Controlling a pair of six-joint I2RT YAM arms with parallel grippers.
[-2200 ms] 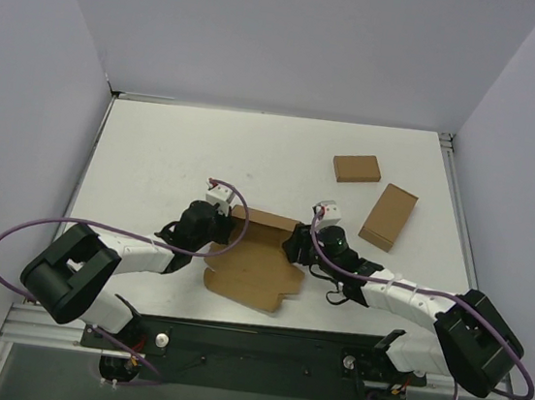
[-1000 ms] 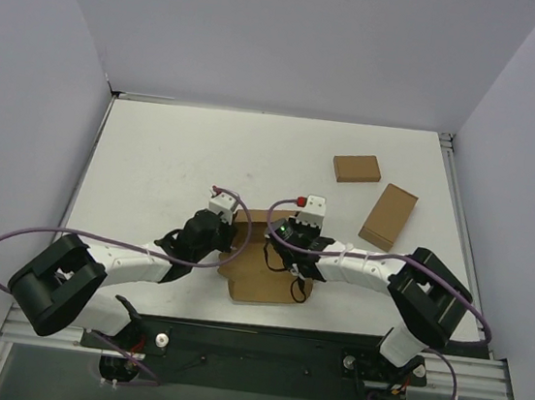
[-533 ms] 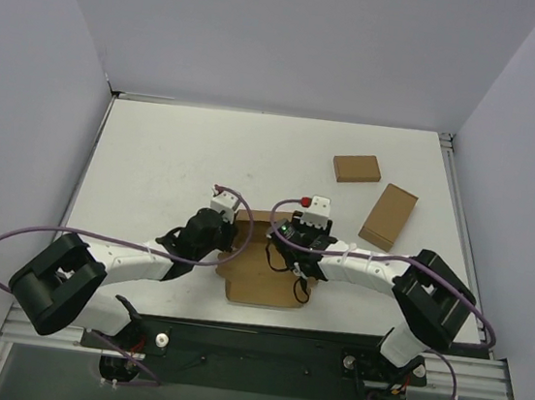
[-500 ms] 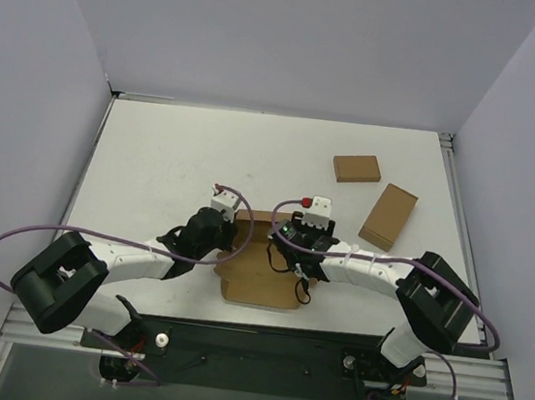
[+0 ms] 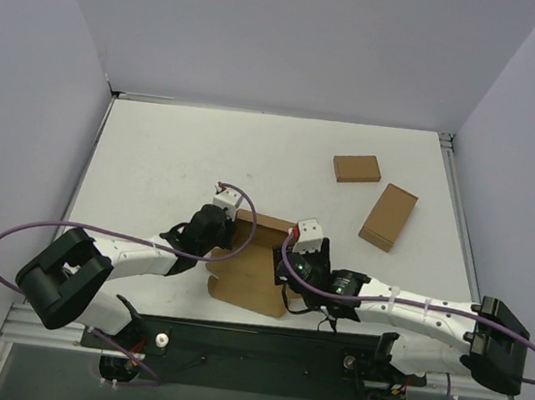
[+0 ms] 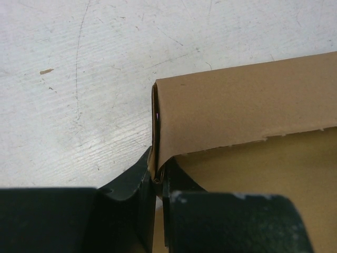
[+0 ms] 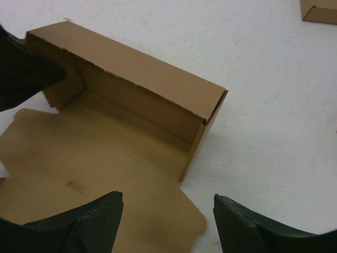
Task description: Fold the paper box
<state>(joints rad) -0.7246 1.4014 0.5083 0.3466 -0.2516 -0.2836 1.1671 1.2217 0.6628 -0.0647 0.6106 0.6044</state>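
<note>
The plain brown cardboard paper box (image 5: 251, 268) is lying half-formed at the lower centre of the overhead view, on the white table (image 5: 176, 150) just in front of the arm bases. Its far long wall is standing upright while the near flaps are lying flat. The left gripper (image 6: 158, 178) is pinching the left end of that raised wall, with its jaws nearly together and the cardboard edge caught between them, as the lower middle of the left wrist view shows. The right gripper (image 7: 168, 208) is hanging over the flat floor panel with its jaws spread wide and nothing between them; in its own view the wall's right corner is sitting at centre right. The step in hand seems to be raising the side flap at that right end. Doing it well probably means holding the wall steady with the left pinch without crushing the fold, slipping the right fingers under the loose flap edge rather than pressing on the floor panel, and lifting along the crease so the flap is meeting the wall squarely. Two smaller brown cardboard boxes (image 5: 356, 168) are lying well apart at upper right.
</note>
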